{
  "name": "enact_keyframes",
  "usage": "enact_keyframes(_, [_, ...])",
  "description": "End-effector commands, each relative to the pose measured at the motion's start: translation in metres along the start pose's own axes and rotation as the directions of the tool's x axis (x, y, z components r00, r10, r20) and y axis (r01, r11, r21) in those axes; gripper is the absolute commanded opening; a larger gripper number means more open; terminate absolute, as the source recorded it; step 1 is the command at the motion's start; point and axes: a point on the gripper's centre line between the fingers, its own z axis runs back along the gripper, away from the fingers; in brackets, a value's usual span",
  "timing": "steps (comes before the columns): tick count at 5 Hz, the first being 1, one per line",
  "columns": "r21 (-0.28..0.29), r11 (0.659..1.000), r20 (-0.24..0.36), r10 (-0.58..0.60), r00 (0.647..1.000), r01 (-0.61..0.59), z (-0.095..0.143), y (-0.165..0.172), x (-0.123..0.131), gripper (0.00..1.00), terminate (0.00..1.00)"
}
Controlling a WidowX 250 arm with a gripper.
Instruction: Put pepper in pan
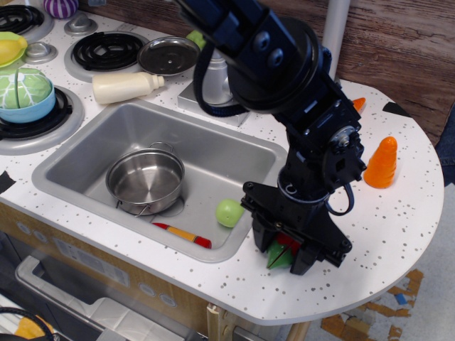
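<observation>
The red pepper lies on the white counter just right of the sink. Only its green stem end and a bit of red show beneath my gripper. My gripper is lowered over it, jaws open and standing on either side of the pepper; whether they touch it I cannot tell. The shiny steel pan stands upright and empty in the left part of the sink, well to the left of the gripper.
A green ball and a thin red-and-yellow stick lie in the sink near its front right. An orange cone stands at the right. A faucet, dark lid, cream bottle and cabbage bowl stand behind and left.
</observation>
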Motion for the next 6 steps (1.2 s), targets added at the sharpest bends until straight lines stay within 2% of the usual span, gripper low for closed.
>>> enact_keyframes(1, [0.030, 0.998, 0.008, 0.062, 0.998, -0.062, 0.014, 0.017, 0.011, 0.00, 0.00])
enact_keyframes(2, [0.121, 0.982, -0.030, 0.152, 0.988, -0.147, 0.048, 0.060, 0.023, 0.00, 0.00])
enact_keyframes(3, [0.209, 0.971, -0.011, 0.117, 0.993, -0.112, 0.068, 0.108, 0.030, 0.00, 0.00])
enact_keyframes(4, [0.251, 0.966, -0.010, 0.070, 0.997, -0.066, 0.077, 0.157, 0.029, 0.00, 0.00])
enact_keyframes(5, [0.278, 0.960, 0.010, 0.018, 1.000, -0.020, 0.072, 0.204, 0.024, 0.00, 0.00])
enact_keyframes(6, [0.257, 0.966, 0.051, -0.047, 0.998, 0.032, 0.054, 0.231, 0.022, 0.00, 0.00])
